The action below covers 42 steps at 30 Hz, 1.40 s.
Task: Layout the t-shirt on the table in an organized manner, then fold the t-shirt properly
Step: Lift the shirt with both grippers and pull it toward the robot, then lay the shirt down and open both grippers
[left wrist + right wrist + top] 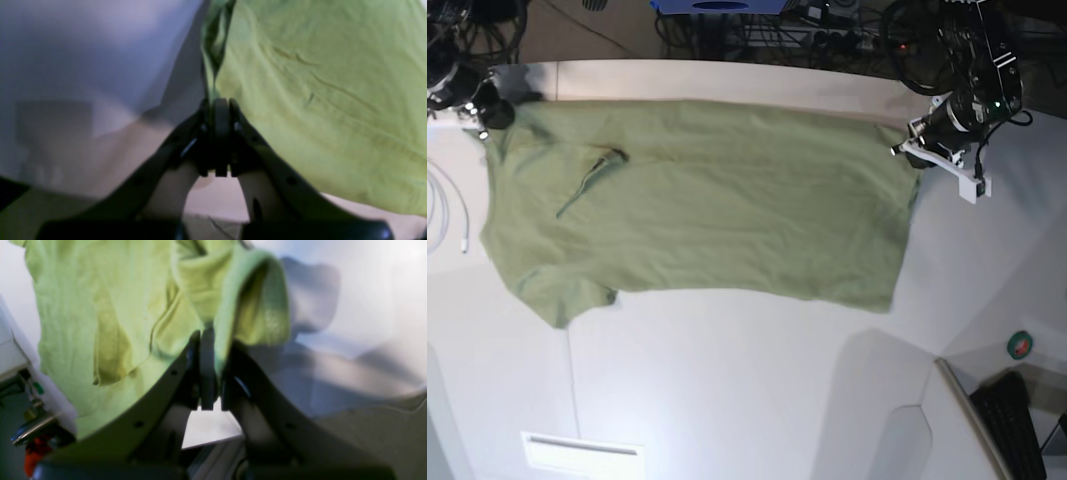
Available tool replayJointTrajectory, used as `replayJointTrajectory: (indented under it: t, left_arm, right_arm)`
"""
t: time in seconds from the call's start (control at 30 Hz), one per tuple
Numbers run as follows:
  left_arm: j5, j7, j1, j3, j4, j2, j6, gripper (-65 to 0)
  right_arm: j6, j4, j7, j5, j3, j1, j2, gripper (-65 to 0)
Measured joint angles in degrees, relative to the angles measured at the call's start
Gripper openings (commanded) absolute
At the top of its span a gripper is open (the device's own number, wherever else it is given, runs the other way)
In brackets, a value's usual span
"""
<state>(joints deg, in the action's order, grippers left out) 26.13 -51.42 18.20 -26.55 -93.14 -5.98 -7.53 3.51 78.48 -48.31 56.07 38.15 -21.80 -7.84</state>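
T-shirt [697,200]: olive green, spread wide across the upper half of the base frame on the white table [727,390]; hem end at frame right, sleeve end at frame left, lower sleeve jutting toward lower left.

Left gripper [220,103]: jaws closed, pinching the shirt's edge; in the base view at the shirt's upper right corner.

Right gripper [208,333]: jaws closed on a bunched fold of shirt; at the upper left corner in the base view.

White cable [452,215]: on the table at the left edge, apart from the shirt.

Green tape roll [1020,345]: lower right, well apart.
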Motion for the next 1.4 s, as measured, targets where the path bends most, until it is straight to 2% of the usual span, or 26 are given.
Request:
replayJointTrajectory:
  t: [0.4,0.7,0.73,0.77,0.93,0.97,1.03,1.1,1.23,1.33,1.4]
  left_arm:
    - [0.24,0.66,4.59,-0.04,-0.37,-0.04,0.02,-65.0]
    - [0.02,0.66,4.66,-0.04,-0.09,-0.15,0.02,-65.0]
    - [0.02,0.66,4.63,-0.04,-0.09,-0.11,0.02,-65.0]
    - [0.04,0.63,4.63,-0.04,-0.09,-0.09,0.02,-62.5]
    - [0.15,0.66,4.48,-0.04,-0.09,-0.09,0.02,-32.9]
    - [0.20,0.63,4.48,-0.04,-0.13,-0.07,0.02,-27.8]
    - [0.24,0.63,4.50,-0.07,-0.13,-0.09,0.04,-21.7]
    - [0.31,0.42,4.48,-1.05,-0.17,0.09,-0.02,-18.9]
    - [0.55,0.22,4.11,-9.38,-0.42,0.44,-0.33,-18.9]
    - [-0.17,0.22,2.91,-15.61,-1.42,-0.35,0.07,-18.3]
    - [0.07,0.17,2.10,-17.33,-1.51,-1.95,0.00,-18.4]
  right_arm:
    - [-0.02,0.17,0.07,-0.50,0.09,-3.96,2.49,-65.0]
    - [-0.02,0.17,0.11,-0.52,0.11,-3.96,2.32,-65.0]
    - [-0.02,0.17,0.13,-0.50,0.11,-3.96,2.29,-61.5]
    - [0.00,0.17,0.09,-0.52,0.09,-3.96,2.16,-57.2]
    - [0.00,0.35,-0.79,0.55,1.25,-3.80,2.36,-32.3]
    - [0.02,0.50,-0.87,0.44,2.93,-3.67,2.62,-29.6]
    - [0.02,0.55,-0.72,0.31,5.75,-3.80,2.64,-28.7]
    - [0.00,0.57,-0.13,-0.55,7.85,-4.04,2.64,-28.7]
    - [0.02,0.57,-0.87,-0.33,11.58,-3.80,2.75,-28.5]
    - [0.02,0.59,-0.85,-0.59,12.79,-3.96,-0.57,-28.5]
    - [-0.07,0.52,-0.55,-0.92,13.03,-2.84,-3.41,-28.2]
